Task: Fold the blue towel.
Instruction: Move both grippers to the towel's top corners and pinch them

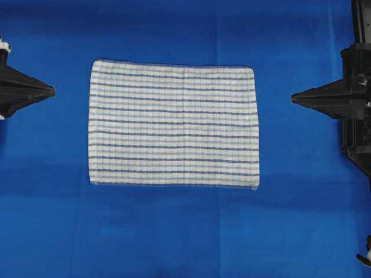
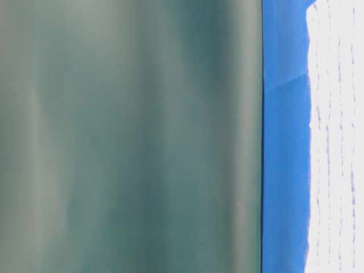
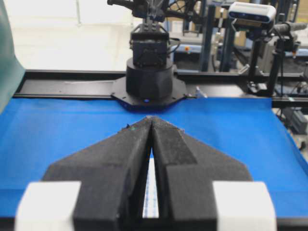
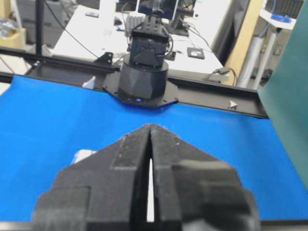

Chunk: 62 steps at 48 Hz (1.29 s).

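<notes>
The blue towel (image 1: pixel 174 124), white with thin dark-blue and light-blue stripes, lies flat and spread out in the middle of the blue table covering (image 1: pixel 185 231). Its edge shows at the right of the table-level view (image 2: pixel 335 136). My left gripper (image 1: pixel 53 90) hovers at the left of the overhead view, tips together, apart from the towel's left edge. My right gripper (image 1: pixel 293 99) points in from the right, also shut and apart from the towel. In the wrist views the left gripper (image 3: pixel 151 118) and the right gripper (image 4: pixel 150 126) hold nothing; towel shows through the slits behind the tips.
A green-grey sheet (image 2: pixel 131 136) fills most of the table-level view. Each wrist view shows the opposite arm's black base (image 3: pixel 148 82) (image 4: pixel 143 82) at the table's far edge, with a black rail (image 3: pixel 62 86) behind it.
</notes>
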{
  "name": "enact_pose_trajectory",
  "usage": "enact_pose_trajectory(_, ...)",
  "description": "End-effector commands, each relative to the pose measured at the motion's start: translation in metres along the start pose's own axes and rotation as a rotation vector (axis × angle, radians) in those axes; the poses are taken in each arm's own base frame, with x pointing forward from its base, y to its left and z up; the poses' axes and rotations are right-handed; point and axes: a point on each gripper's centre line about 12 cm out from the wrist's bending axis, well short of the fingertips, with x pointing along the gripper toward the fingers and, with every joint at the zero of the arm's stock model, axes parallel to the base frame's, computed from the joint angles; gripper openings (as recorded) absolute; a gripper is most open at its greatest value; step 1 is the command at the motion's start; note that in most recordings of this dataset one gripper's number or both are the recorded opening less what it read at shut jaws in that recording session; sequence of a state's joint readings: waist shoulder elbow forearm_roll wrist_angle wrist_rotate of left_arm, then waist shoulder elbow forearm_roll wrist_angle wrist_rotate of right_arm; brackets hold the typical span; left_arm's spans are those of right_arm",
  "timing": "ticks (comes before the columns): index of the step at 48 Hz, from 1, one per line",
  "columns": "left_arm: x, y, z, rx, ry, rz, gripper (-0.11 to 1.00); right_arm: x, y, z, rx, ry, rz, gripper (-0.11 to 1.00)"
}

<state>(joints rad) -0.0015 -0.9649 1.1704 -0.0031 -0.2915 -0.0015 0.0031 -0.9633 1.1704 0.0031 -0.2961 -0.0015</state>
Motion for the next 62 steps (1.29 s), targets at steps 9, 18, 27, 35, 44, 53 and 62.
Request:
enact_pose_trajectory(9,0.004,-0.001,-0.005,-0.032,0.026,-0.001,0.0,0.013,0.0,-0.016,0.016,0.097,-0.002,0.0)
enact_pose_trajectory(18,0.01,0.006,-0.03,-0.039,0.118,0.033,0.0,0.025,-0.007,-0.042,0.067,0.191,-0.047,0.0)
enact_pose_trajectory(27,0.018,0.013,-0.056,-0.052,0.199,0.071,0.01,0.037,-0.021,-0.071,0.111,0.285,-0.124,0.02)
enact_pose_trajectory(35,0.023,0.022,-0.081,-0.061,0.279,0.111,0.26,0.044,-0.036,-0.096,0.142,0.36,-0.195,0.3)
enact_pose_trajectory(44,0.027,0.04,-0.103,-0.073,0.357,0.19,0.77,0.046,-0.06,-0.123,0.176,0.434,-0.304,0.75)
enact_pose_trajectory(53,0.024,0.07,-0.125,-0.095,0.429,0.313,0.74,0.044,-0.085,-0.145,0.187,0.474,-0.402,0.72)
enact_pose_trajectory(62,0.022,0.092,-0.148,-0.116,0.487,0.403,0.73,0.039,-0.103,-0.167,0.207,0.526,-0.481,0.72)
